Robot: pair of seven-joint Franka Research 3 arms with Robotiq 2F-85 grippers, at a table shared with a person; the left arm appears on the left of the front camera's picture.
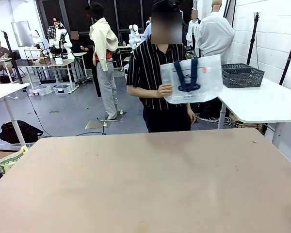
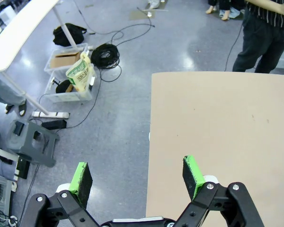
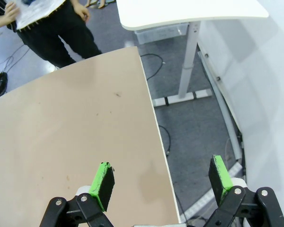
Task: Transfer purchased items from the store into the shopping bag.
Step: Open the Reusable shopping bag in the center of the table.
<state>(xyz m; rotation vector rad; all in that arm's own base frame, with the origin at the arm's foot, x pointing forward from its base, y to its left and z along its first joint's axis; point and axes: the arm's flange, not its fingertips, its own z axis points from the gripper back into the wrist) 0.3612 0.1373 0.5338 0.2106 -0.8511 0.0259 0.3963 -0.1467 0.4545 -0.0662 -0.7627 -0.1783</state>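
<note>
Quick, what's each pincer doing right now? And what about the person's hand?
Left pincer: open, holding nothing.
Right pincer: open, holding nothing.
Person's hand: holding up the shopping bag.

The tan table (image 1: 145,189) and its surroundings.
A person (image 1: 141,65) in a striped black shirt stands at its far edge; far right, a dark grey lattice basket (image 1: 242,75) sits on a white table (image 1: 266,104). On the floor (image 1: 72,104) to the left lie a black bag (image 1: 18,132), a coiled cable (image 2: 104,56) and a grey step stool (image 2: 33,142).
</note>
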